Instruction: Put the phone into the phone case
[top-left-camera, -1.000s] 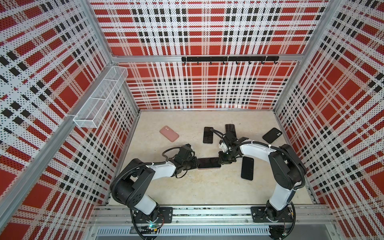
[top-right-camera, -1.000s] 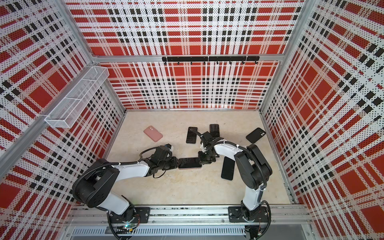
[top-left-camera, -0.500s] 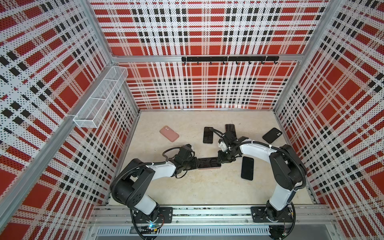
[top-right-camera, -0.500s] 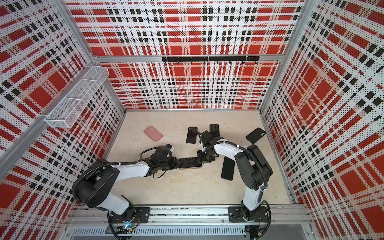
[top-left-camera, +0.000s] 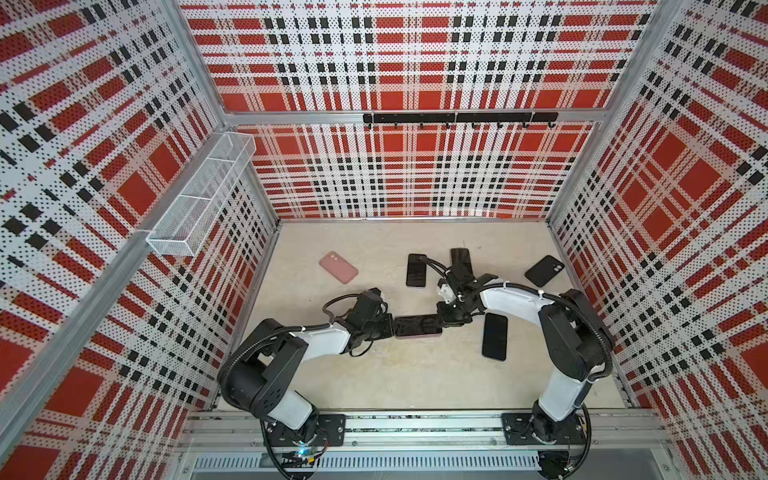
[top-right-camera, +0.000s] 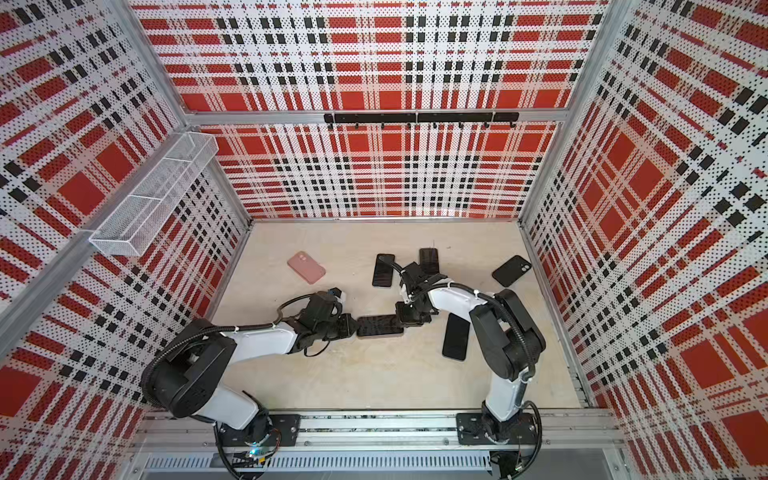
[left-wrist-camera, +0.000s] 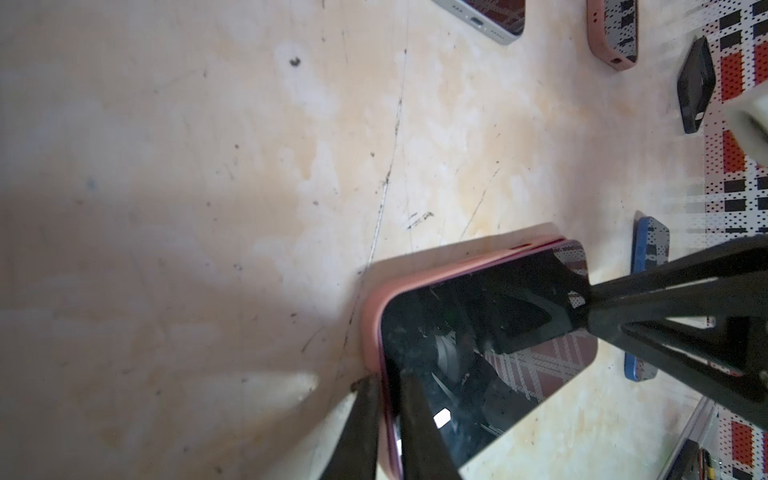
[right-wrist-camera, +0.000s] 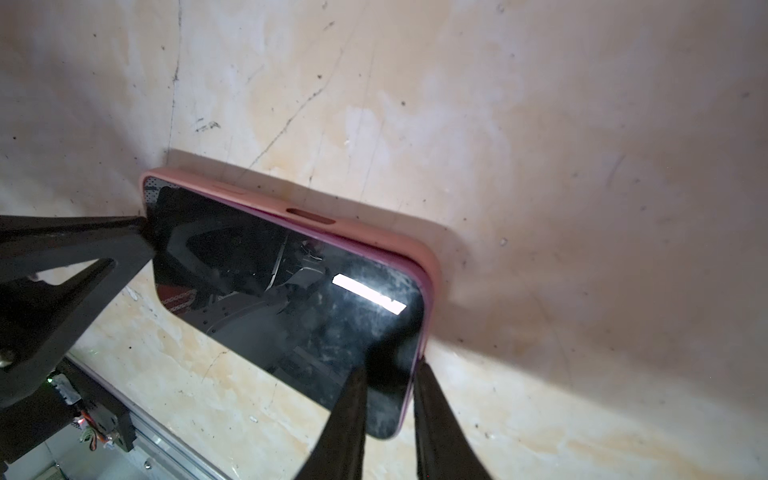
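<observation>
Barely anything has shifted in the last second: on the table (top-left-camera: 395, 382) the phone (top-left-camera: 417, 325) lies screen-up in the pink phone case (left-wrist-camera: 370, 332), between the two pincers. The left gripper (left-wrist-camera: 387, 388) pinches the case's end rim, while the right gripper (right-wrist-camera: 388, 374) straddles the opposite end, its grip impossible to tell.

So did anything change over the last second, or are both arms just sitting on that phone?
Nothing visibly moved. The left gripper and right gripper stay at opposite ends of the phone, which lies in the pink phone case, with their fingers astride its end rims. Whether either squeezed tighter doesn't show. The back-up pink case and the black case lie where they were.
</observation>
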